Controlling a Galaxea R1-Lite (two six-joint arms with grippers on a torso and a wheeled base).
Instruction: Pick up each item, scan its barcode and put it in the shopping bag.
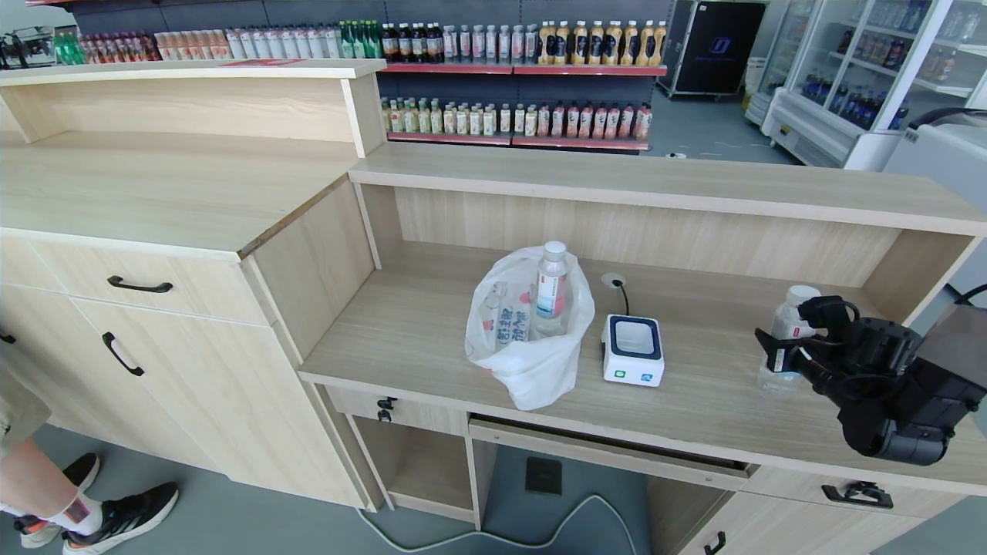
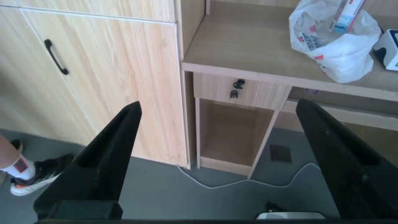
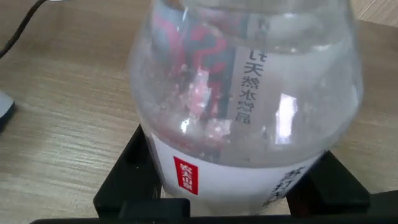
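At the right of the head view, the right gripper (image 1: 788, 339) has its fingers closed against the sides of a clear bottle (image 1: 794, 297) with a white cap, which stands upright on the wooden counter (image 1: 432, 324). Left of it, at mid-frame, sit the white scanner (image 1: 632, 351) and, just beside that, the white shopping bag (image 1: 532, 362) with a second bottle (image 1: 551, 289) upright inside. In the left wrist view, the left gripper (image 2: 217, 158) hangs with its fingers spread wide, holding nothing, over the grey floor (image 2: 161, 186) before the cabinet (image 2: 112, 74).

Bright, soft shadows, bowed edges, bottle (image 3: 249, 93) blurred
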